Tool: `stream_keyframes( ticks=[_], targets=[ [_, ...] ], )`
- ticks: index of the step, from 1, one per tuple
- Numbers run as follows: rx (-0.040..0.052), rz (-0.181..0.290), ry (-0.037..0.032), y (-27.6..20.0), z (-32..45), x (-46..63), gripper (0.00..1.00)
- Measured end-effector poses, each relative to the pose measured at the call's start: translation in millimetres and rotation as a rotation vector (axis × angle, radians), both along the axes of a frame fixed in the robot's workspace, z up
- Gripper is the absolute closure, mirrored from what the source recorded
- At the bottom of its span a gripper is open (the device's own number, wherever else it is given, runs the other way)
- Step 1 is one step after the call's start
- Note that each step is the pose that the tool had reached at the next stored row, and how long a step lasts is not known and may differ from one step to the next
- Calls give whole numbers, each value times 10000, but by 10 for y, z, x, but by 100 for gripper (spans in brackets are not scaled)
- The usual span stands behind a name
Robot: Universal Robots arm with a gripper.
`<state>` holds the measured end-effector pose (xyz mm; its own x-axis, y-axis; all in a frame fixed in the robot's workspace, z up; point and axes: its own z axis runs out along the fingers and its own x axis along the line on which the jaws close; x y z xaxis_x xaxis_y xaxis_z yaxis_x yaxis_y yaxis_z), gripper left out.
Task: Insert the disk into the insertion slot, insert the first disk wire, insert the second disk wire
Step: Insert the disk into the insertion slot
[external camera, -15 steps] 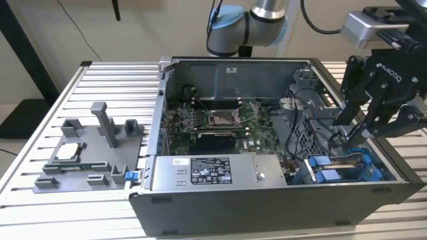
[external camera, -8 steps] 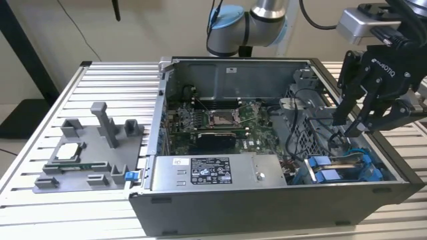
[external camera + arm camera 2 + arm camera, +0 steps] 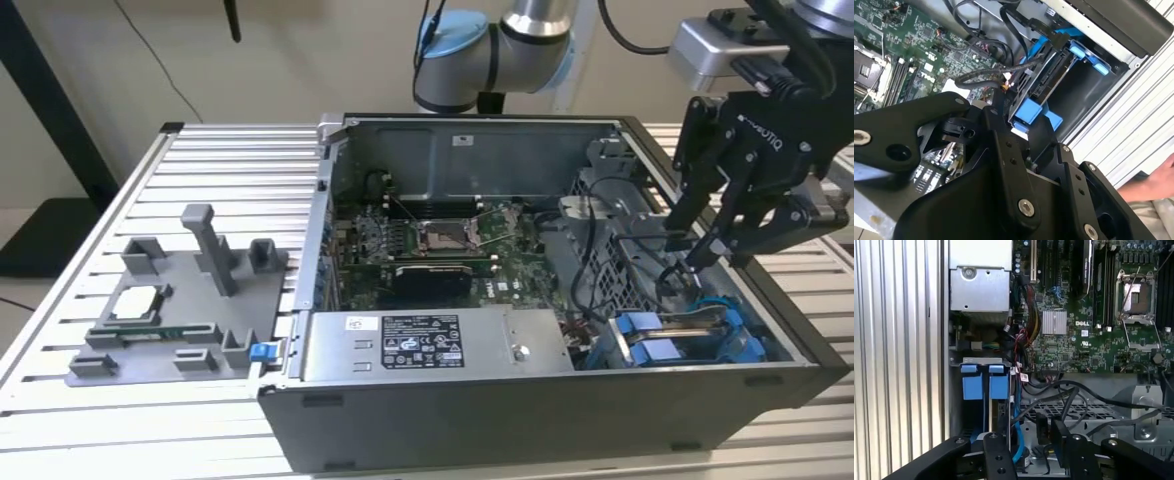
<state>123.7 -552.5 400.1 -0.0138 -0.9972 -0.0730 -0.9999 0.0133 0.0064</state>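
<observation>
Disk [image 3: 1046, 85] stands on edge in its blue carrier inside the insertion slot [image 3: 1081, 97], the bay at the corner of the open case beside the grey power-supply box [image 3: 427, 345]. It looks seated, so that step appears done. The gripper [image 3: 697, 258] hangs over the drive cage, just above the blue fittings, among black wires [image 3: 1074, 395] that loop across the cage top. The jaws are released, not clenched on a wire end.

The likeliest trouble is the tangle. The loops lie close around the gripper's linkage, and one could catch and drag when the arm shifts, straining a plug on the motherboard [image 3: 1064, 340]. A plug brought to the disk tilted or off-line could jam against the connector edge, bend, or push the carrier askew in its bay. A person's hand [image 3: 1156, 182] shows near the case's outer side, by the counter [image 3: 214, 160], close enough to be a worry should the arm swing outward.
</observation>
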Motion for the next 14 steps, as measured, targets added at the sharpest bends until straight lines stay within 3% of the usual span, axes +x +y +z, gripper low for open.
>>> stream_keyframes(
  ticks=[4, 6, 7, 14],
  targets=[
    [28, 6, -46, 2, -31, 0, 0],
    [85, 6, -66, 4, -36, 1, 0],
    [128, 6, -74, 6, -38, 1, 100],
    [415, 5, -140, 31, -42, 0, 100]
  ],
)
